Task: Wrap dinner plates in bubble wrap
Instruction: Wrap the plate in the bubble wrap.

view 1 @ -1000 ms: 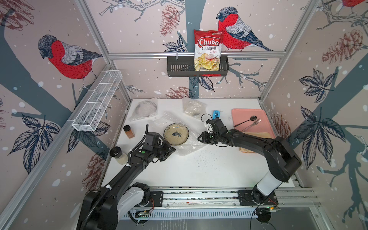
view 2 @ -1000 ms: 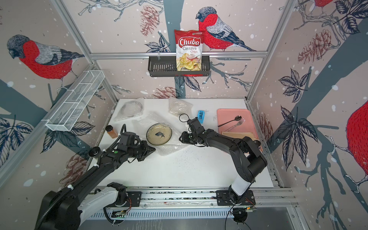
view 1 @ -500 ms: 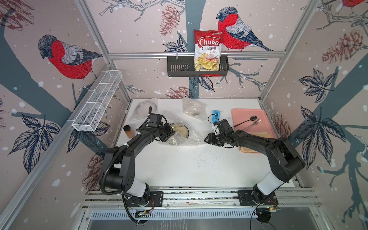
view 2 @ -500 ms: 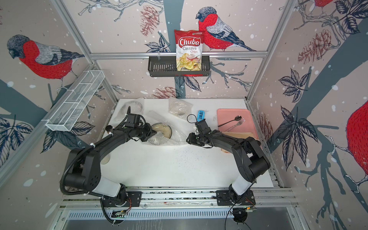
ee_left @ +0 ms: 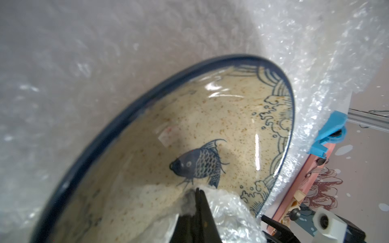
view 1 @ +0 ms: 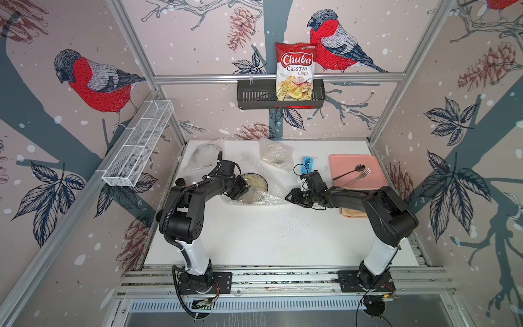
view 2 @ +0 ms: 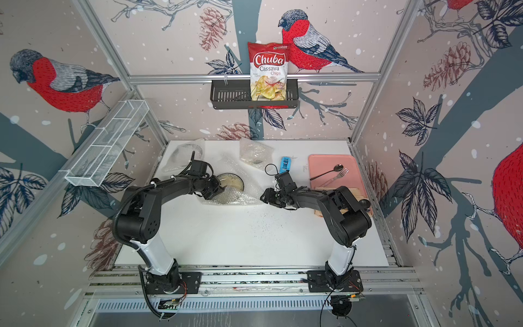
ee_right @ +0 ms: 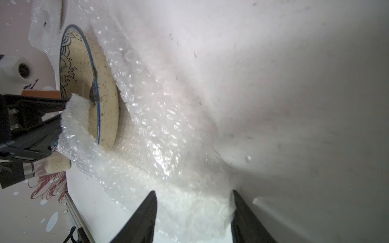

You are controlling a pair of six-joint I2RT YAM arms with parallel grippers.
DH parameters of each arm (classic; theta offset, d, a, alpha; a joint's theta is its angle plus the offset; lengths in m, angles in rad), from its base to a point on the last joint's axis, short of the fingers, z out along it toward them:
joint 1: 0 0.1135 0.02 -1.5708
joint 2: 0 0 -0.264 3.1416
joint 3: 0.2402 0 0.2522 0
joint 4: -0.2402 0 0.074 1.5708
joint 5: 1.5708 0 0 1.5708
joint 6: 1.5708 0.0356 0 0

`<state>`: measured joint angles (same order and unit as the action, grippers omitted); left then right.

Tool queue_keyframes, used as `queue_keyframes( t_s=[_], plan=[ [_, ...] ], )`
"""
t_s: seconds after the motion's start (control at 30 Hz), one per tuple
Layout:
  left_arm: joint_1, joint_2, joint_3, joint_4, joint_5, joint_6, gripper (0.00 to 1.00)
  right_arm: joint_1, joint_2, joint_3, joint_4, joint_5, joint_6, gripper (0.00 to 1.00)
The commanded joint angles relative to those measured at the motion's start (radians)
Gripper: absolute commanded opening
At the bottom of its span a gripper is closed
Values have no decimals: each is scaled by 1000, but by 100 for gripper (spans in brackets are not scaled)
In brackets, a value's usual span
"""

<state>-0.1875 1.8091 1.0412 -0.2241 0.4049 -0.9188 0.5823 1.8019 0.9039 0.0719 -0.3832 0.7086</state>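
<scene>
A: On the desk [view 1: 268,240], centre-left: speckled cream plate [view 1: 256,181], dark blue rim, fish and waves painted inside, lying on a crinkly clear bubble wrap sheet [view 1: 267,196].
B: Covered yet?
A: Partly; the front edge folded up over its front half.
B: Further back?
A: Corner bundle [view 1: 204,155] and middle bundle [view 1: 275,154], bubble-wrapped, probably plates, contents blurred, both near the rear wall.

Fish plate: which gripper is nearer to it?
Left. The left gripper pinches bubble wrap over the fish plate; the right gripper stands open beyond its rim, at the wrap's edge.
</scene>
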Motion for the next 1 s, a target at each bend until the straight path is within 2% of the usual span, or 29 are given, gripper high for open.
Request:
queue_keyframes(
  t_s=[0.0, 0.1, 0.17, 0.37, 0.57, 0.8, 0.97],
  plan=[
    [5, 22, 0, 16, -41, 24, 0, 4, 20, 20, 13, -21, 35, 41],
    [5, 39, -6, 18, -43, 30, 0, 12, 10, 40, 44, -33, 33, 12],
    [5, 49, -12, 24, -43, 31, 0, 25, -7, 61, 58, -35, 15, 7],
    [7, 68, -20, 31, -35, 37, 0, 68, -4, 189, 63, -112, -32, 3],
    [7, 84, -31, 59, -9, 28, 0, 128, 174, 431, 85, -250, -22, 2],
    [7, 84, -38, 72, 19, 30, 0, 168, 410, 702, 55, -254, 20, 1],
    [17, 67, -84, 90, 44, 29, 0, 163, 547, 829, -32, -182, 40, 1]
  ],
)
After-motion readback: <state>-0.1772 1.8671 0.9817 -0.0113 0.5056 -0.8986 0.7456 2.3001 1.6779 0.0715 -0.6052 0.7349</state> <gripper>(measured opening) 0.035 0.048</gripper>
